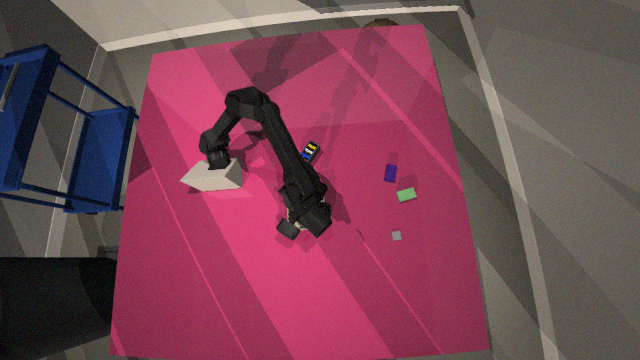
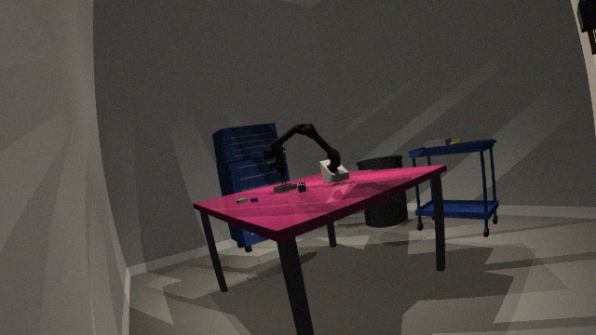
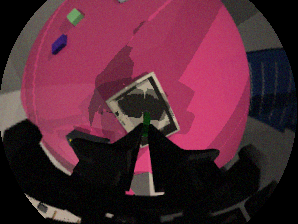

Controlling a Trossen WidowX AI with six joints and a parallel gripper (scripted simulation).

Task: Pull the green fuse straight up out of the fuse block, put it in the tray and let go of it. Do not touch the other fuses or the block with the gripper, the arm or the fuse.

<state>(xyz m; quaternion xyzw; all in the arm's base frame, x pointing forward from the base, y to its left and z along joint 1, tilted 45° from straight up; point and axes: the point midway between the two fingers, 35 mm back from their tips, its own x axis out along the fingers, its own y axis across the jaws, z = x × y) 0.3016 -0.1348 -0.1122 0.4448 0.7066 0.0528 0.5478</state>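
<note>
Gripper (image 3: pixel 145 137) is clamped on the green fuse (image 3: pixel 147 120), held over the tray (image 3: pixel 144 104) and well clear of the block (image 1: pixel 310 151); advise lowering straight down, centred inside the rim, before releasing, so the fuse does not bounce out.

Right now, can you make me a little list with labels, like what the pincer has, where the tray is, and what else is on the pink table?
pincer: shut on the green fuse
green fuse: thin, upright, poking out between the fingertips
tray: below the pincer in the wrist view, pale rim, dark inside
fuse block: on the pink table beside the arm, yellow, white and blue fuses in it
loose pieces: green block, blue block, small grey block
task stage: fuse out of the block, not let go yet
</note>
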